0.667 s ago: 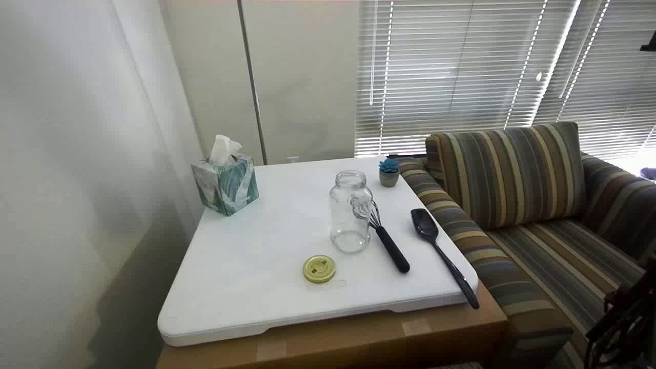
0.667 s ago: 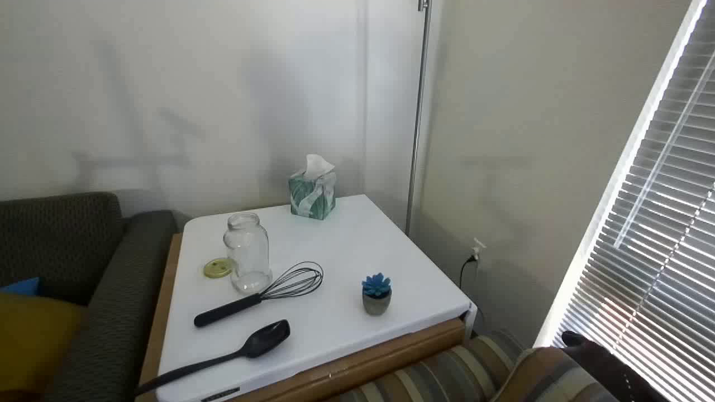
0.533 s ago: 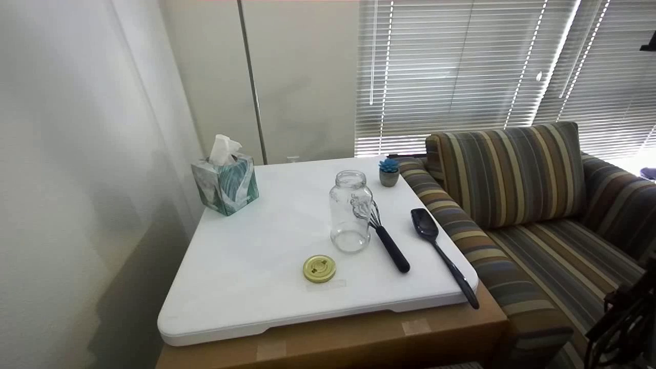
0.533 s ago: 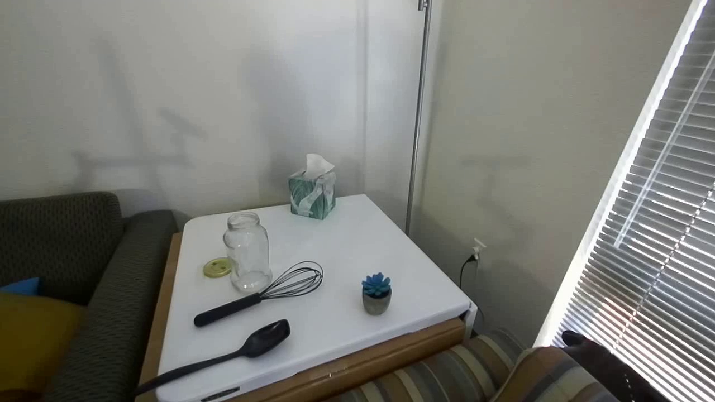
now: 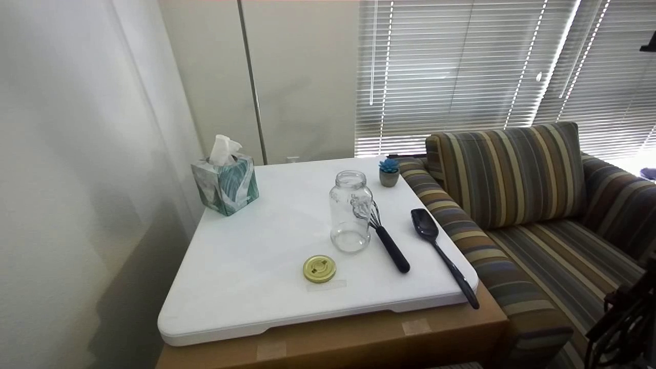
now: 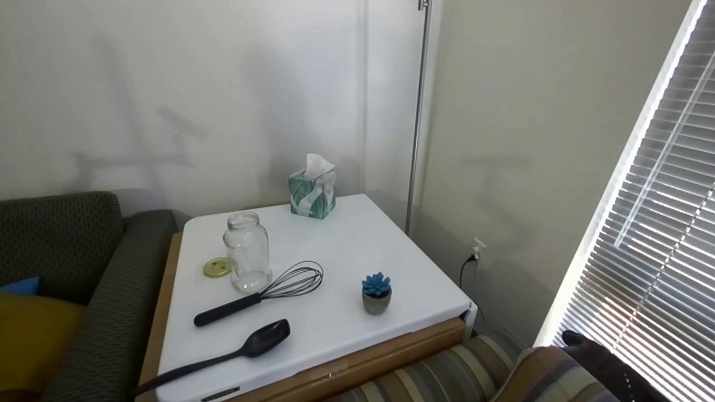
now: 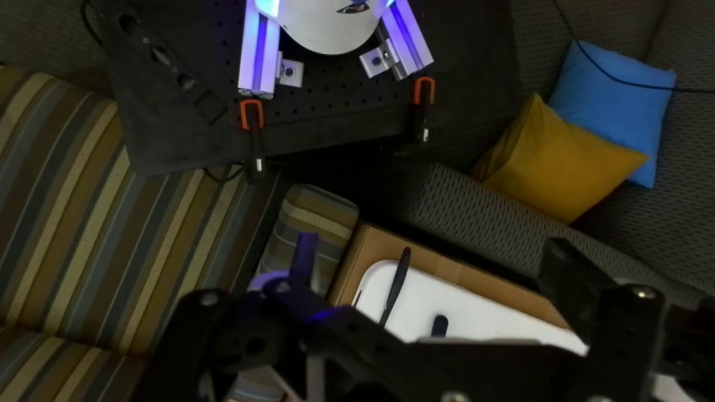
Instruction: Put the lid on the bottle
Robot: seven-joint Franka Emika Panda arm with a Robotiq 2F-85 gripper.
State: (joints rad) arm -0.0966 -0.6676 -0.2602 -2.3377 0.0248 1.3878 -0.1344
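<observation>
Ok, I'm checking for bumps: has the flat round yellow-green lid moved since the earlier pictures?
No, no shift either way: in both exterior views the lid keeps its place on the rectangular white tabletop.

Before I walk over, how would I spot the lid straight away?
Find the white tabletop beside the striped armchair. A clear jar stands upright on it, and the lid lies flat close to the jar's foot. It is a round gold disc, while the nearby whisk and spoon have long black handles.
</observation>
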